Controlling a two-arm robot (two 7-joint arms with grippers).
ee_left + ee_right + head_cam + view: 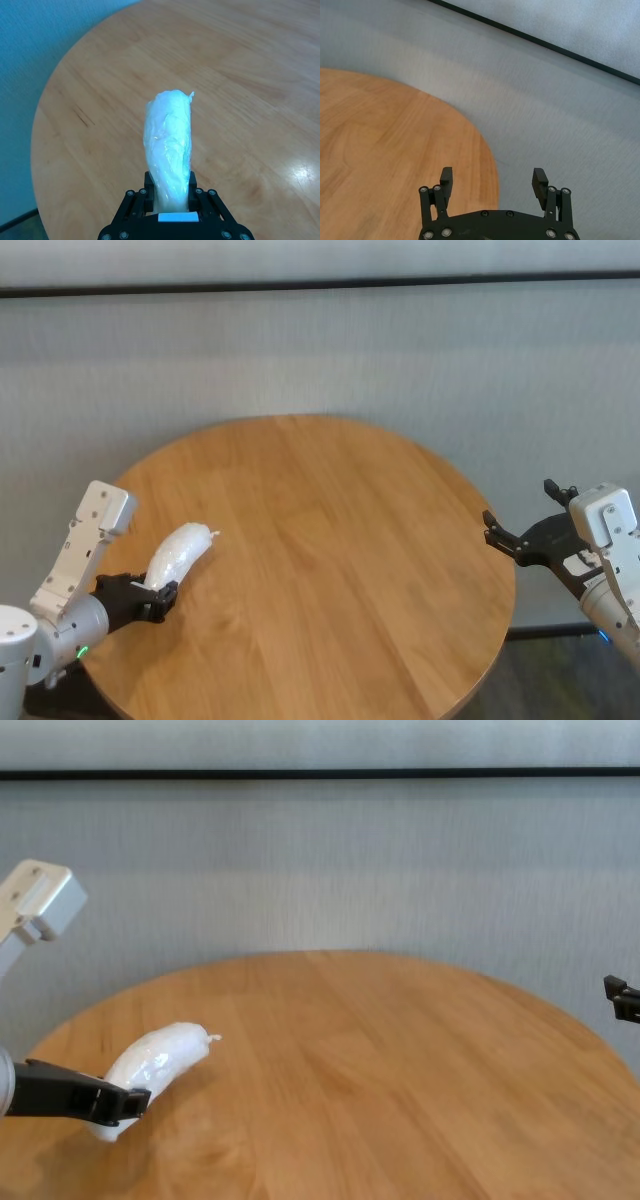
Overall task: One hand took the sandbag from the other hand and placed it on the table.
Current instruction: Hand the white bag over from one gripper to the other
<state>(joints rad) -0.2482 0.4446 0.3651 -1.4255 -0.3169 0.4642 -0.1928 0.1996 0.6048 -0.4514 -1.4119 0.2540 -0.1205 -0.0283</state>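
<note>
Round wooden table [330,540] (plank grain showing) before a grey wall [320,350].

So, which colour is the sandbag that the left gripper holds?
White, in glossy wrap. The sandbag shows best in the left wrist view, clamped in the left gripper.

My left gripper [155,602] is squeezed tight around something, with its arm reaching in low from my left. My right gripper [512,540] sits far on the right, fingers [446,176] spread wide.
</note>
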